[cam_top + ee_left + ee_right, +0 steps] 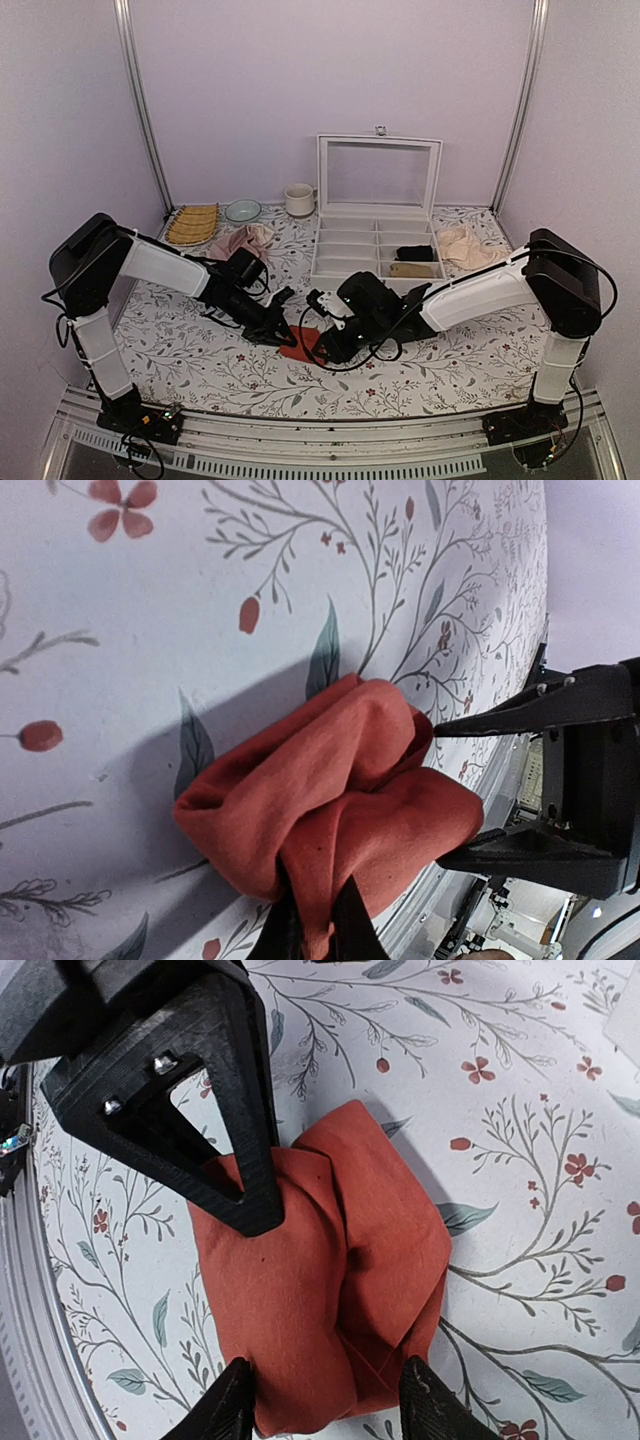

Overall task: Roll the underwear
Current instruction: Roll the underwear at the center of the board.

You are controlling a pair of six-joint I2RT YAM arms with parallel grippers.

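Note:
The underwear (300,346) (340,780) (330,1280) is a bunched, folded red-orange bundle on the floral tablecloth, between the two arms near the front. My left gripper (281,331) (315,930) is shut, pinching a fold at the bundle's edge; in the right wrist view its black fingers (250,1200) lie on the cloth's upper left. My right gripper (325,341) (326,1405) is open, its two fingertips standing either side of the bundle's near end. In the left wrist view the right gripper's fingers (520,855) bracket the far side of the cloth.
A white compartment box (346,250) with its lid raised stands at the back centre, with dark and tan rolls inside. A dusty-pink cloth (240,242) lies left of it, a pale beige cloth (465,245) right. A woven mat (193,224), bowl (242,210) and mug (298,200) line the back.

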